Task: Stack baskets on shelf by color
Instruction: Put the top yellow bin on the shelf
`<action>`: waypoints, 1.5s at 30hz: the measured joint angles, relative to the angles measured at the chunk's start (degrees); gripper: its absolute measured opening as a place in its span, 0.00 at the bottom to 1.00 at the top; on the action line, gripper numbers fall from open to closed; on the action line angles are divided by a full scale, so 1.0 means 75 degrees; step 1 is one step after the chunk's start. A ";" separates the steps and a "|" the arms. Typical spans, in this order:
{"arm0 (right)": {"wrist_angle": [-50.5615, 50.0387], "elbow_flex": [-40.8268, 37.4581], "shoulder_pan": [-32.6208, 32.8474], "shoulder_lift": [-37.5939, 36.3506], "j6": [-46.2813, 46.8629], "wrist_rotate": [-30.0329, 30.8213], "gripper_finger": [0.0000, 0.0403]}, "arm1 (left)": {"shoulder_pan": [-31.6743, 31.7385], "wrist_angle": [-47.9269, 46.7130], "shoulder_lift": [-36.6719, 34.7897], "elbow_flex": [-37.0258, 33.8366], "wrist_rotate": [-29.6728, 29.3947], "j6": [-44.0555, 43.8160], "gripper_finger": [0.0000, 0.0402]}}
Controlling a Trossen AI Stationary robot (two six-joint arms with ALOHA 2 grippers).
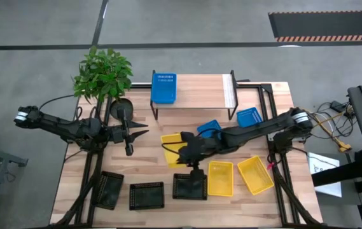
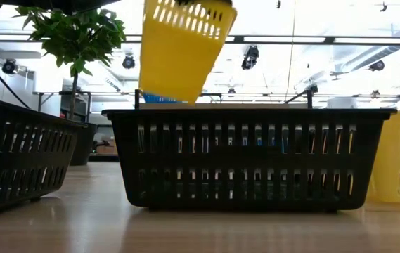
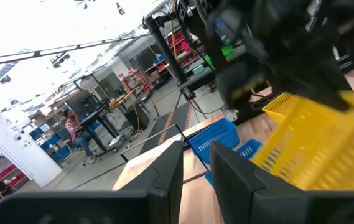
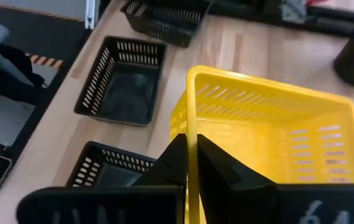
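My right claw (image 4: 192,163) is pinched tight on the rim of a yellow basket (image 1: 173,147), lifted clear over the middle of the table, and the shelf (image 1: 196,89) lies at the table's far edge, away from my right arm's front-right reach. My left claw (image 1: 137,133) waits near the left edge, fingers part-open and empty, nearer the shelf. The low view shows the basket hanging tilted above a black basket (image 2: 245,156); the high view shows the basket too, but its tilt less clearly.

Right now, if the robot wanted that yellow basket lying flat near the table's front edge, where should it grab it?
Pinch one thin upright wall of the yellow basket, coming straight down from above: it sits open side up, so a finger can slip inside. The right gripper holds another yellow basket just so.
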 joint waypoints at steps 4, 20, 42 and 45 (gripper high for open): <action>-0.0320 0.0000 0.0119 -0.0419 -0.0192 0.0586 0.03 | 0.0002 0.0001 0.0000 0.0000 0.0000 -0.0001 0.16; -0.1962 0.0000 -0.0230 -0.1437 -0.1075 0.3015 0.03 | 0.0000 0.0014 0.0006 0.0000 0.0000 0.0000 0.16; -0.1402 -0.0003 -0.3568 -0.0597 -0.2633 0.1460 0.03 | 0.0003 0.0011 -0.0007 0.0000 0.0000 0.0035 0.16; -0.1347 -0.0003 -0.3700 -0.0429 -0.2825 0.1462 0.03 | 0.0003 0.0011 -0.0006 0.0000 -0.0003 0.0033 0.16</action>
